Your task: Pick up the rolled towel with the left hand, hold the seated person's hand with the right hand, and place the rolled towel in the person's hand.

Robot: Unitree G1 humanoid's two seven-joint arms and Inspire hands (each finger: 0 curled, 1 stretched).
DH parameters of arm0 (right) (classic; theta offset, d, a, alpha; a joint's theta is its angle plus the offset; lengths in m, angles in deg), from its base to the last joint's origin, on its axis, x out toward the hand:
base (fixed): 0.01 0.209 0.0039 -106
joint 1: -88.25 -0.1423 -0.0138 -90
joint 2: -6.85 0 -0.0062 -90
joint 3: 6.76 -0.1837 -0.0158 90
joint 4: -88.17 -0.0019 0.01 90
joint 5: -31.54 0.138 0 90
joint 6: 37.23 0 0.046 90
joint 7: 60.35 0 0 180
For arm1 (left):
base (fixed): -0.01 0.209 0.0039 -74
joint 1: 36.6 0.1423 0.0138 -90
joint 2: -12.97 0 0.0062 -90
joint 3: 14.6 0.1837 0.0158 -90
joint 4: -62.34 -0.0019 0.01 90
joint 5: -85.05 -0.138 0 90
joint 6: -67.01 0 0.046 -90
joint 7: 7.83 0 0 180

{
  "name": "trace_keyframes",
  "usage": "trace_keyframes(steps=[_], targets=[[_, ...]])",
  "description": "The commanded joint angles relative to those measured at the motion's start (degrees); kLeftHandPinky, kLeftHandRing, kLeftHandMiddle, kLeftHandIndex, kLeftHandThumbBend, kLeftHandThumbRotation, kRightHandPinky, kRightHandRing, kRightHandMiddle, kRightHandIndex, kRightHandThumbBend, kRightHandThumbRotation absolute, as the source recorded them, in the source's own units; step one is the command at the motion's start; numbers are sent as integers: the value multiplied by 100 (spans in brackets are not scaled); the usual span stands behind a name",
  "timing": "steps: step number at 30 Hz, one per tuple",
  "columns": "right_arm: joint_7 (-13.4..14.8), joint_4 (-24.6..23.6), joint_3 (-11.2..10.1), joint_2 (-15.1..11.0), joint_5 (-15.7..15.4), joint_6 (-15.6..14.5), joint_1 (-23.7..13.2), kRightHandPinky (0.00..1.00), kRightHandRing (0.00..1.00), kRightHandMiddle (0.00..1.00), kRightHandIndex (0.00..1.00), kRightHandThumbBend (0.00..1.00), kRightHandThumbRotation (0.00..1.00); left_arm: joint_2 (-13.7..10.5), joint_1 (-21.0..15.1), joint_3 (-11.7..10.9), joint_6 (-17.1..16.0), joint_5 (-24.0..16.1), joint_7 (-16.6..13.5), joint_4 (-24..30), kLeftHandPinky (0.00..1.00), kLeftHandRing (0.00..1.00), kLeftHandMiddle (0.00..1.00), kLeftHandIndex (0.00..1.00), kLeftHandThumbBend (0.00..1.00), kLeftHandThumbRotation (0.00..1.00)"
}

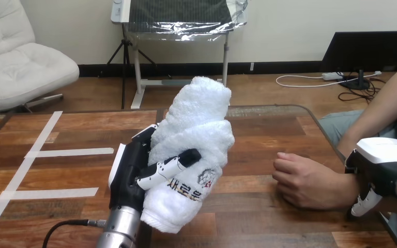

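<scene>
My left hand [128, 178] holds the rolled white towel [199, 121] upright above the middle of the wooden table [269, 129], thumb and fingers curled round its lower half. The towel's printed end points down toward me. At the right, the person's hand [305, 182] rests on the table as a loose fist, knuckles toward the towel. My right hand [378, 166] sits over the person's wrist, its fingers [364, 202] curled down on the near side of it. The towel and the person's hand are about a hand's width apart.
White tape strips [67, 152] mark the table's left part. The person's forearm [387, 103] comes in from the upper right across the table's right edge. Bare wood lies between the towel and the person's fist.
</scene>
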Motion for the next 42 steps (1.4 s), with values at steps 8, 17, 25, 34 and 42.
trace_keyframes(steps=[8, 17, 25, 34, 42], targets=[[355, -503, -350, -13, 303, 55, 48, 33, 41, 48, 50, 81, 0, -133, -1049, -137, -22, -255, -234, -807, 30, 36, 43, 49, 92, 23], [403, -725, -507, -3, 441, 5, 143, 33, 41, 48, 50, 81, 0, -170, -1465, -186, 187, -377, -354, -1350, 30, 36, 43, 49, 93, 23], [435, -952, -615, 31, 469, -109, 205, 32, 39, 46, 50, 81, 0, -111, -1803, -272, 409, -350, -371, -1702, 30, 36, 42, 48, 95, 21], [506, -1263, -723, 67, 480, -166, 296, 28, 36, 44, 49, 83, 0, -67, -2120, -276, 476, -359, -344, -2017, 29, 36, 42, 48, 94, 20], [380, -1564, -750, 101, 464, -411, 309, 32, 40, 47, 50, 82, 0, 14, -2364, -203, 584, -477, -504, -2159, 30, 37, 43, 48, 92, 18]])
